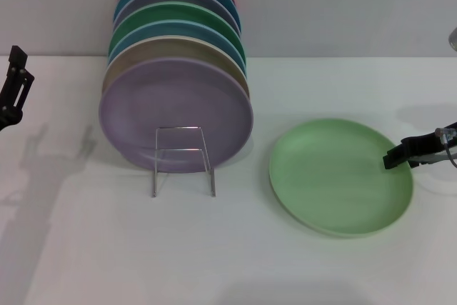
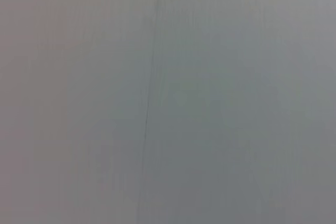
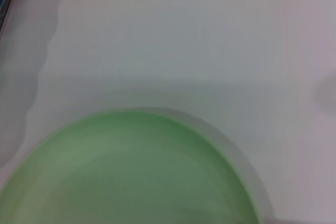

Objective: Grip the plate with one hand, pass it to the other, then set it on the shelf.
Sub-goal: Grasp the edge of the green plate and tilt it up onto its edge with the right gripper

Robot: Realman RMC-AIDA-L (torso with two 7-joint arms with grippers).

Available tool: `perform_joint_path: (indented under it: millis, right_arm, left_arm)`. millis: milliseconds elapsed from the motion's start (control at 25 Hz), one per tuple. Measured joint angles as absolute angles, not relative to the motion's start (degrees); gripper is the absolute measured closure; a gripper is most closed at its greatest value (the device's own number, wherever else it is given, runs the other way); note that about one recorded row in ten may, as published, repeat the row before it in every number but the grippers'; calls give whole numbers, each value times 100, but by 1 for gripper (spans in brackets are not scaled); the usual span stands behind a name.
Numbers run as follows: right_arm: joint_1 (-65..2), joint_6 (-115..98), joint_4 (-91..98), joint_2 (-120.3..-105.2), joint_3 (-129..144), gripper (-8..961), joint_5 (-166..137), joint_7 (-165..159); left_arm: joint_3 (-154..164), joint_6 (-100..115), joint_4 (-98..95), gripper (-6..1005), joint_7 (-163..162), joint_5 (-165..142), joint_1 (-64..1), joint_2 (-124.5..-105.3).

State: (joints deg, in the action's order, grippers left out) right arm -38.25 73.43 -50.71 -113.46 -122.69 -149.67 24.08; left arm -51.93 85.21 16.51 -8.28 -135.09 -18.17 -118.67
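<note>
- Two grippers in the head view: right gripper (image 1: 397, 156) at the light green plate (image 1: 340, 175) rim on the table — grip undeterminable; left gripper (image 1: 13, 89) parked far left. Rack (image 1: 183, 159) looks full but for a free slot at the front — placement may jam.
- Left wrist view: blank grey.
- Right wrist view: plate (image 3: 131, 171) just below — a shallow rim hold could slip.

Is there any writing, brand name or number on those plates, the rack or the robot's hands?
None: no word, label, number or sign can be read in any view.
The light green plate lying on the table is plain.
The stacked plates standing in the wire rack are plain.
The right gripper at the plate's rim and the left gripper at the far left show no markings.
</note>
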Motion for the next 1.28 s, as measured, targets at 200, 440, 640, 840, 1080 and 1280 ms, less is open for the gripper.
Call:
perform_joint_path:
  millis: [200, 440, 640, 840, 1080, 1280]
  right_arm:
    - [-3863, 7277, -4944, -11344, -12269, 627, -14968, 2408]
    - [-3883, 7239, -4905, -11340, -12270, 667, -14968, 2408]
    - [-3875, 7231, -4891, -11337, -12270, 694, -14968, 2408]
    - [-3865, 7216, -4887, -11337, -12270, 714, -14968, 2443]
    - [-3878, 7216, -4861, -11337, -12270, 738, -14968, 2500]
    - [-3889, 7215, -4817, -11337, -12270, 758, -14983, 2544]
  left_arm:
    - [-5237, 8527, 1642, 200, -826, -13509, -1819, -11865]
    - [-5245, 8536, 1634, 200, -817, -13509, -1820, -11864]
    - [-5264, 8544, 1634, 201, -828, -13509, -1820, -11859]
    - [-5276, 8550, 1635, 201, -848, -13509, -1820, -11856]
    - [-5312, 8552, 1635, 202, -865, -13508, -1819, -11861]
    - [-5312, 8552, 1635, 202, -873, -13509, -1819, -11864]
